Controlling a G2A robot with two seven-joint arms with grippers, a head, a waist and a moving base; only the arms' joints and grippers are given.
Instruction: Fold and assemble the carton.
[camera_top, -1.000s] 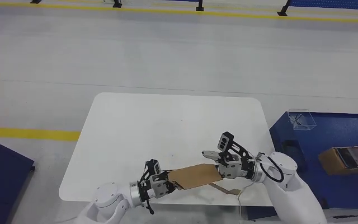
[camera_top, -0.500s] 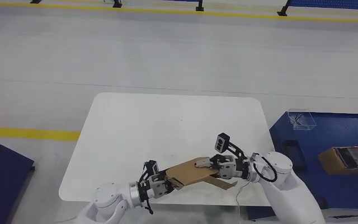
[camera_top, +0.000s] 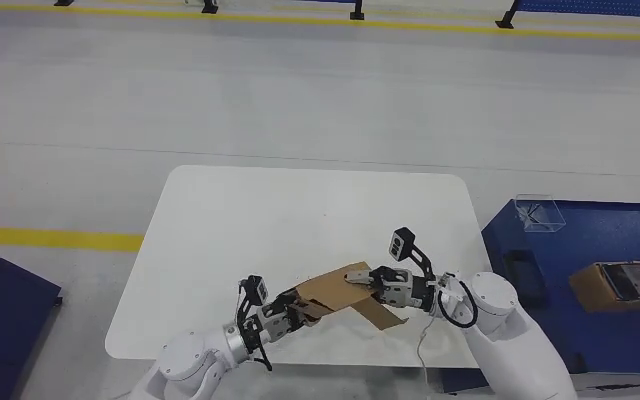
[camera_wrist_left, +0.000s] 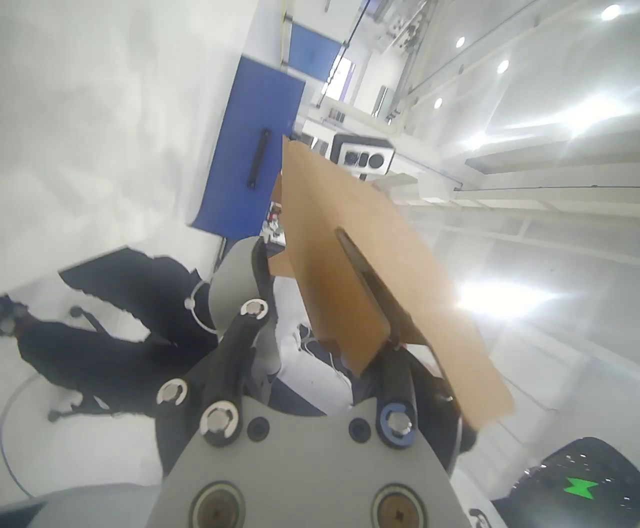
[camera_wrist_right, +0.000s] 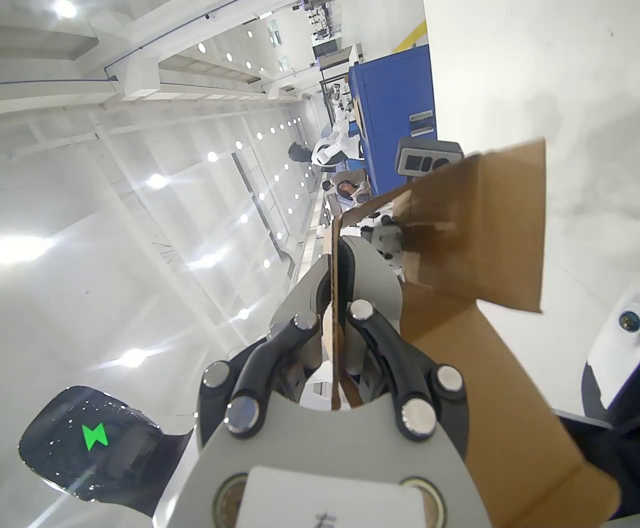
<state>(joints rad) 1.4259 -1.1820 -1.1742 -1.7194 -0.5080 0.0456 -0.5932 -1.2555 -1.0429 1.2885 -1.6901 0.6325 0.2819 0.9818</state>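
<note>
Right now, carton (camera_top: 335, 290) strung between both arms over the table's (camera_top: 250, 230) near edge.
My right gripper (camera_top: 374, 284) is clamped on a panel edge at one end; the left gripper (camera_top: 291, 306) sits at the other end, though I can't tell whether it's gripping or let go.

We lose one flap of the carton (camera_wrist_right: 480, 240) past the right wrist view's edge; from above, the left claw (camera_top: 300, 307) seems too small to judge.
</note>
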